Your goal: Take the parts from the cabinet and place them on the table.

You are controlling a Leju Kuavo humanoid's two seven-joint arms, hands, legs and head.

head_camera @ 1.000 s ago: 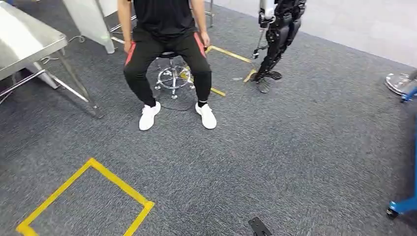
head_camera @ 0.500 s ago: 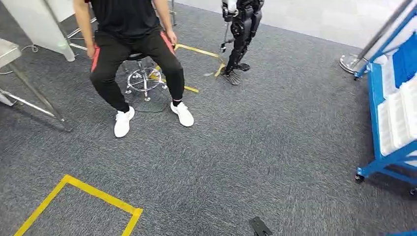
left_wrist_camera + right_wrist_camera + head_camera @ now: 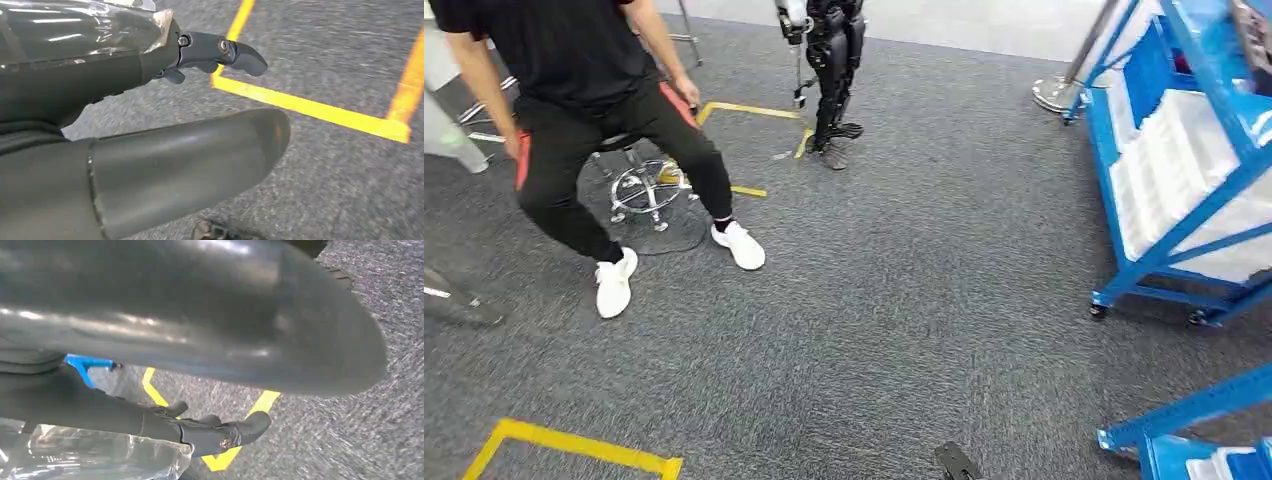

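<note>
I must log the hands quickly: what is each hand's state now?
Left hand: open, holds nothing.
Right hand: open, holds nothing.

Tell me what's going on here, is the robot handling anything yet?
Not yet. The robot is on grey carpet, with the blue cabinet and its white bins off to its right. The left robot hand and the right robot hand hang over the carpet near yellow tape, holding nothing. A person sits on a stool to the left, and another robot stands at the back.
</note>
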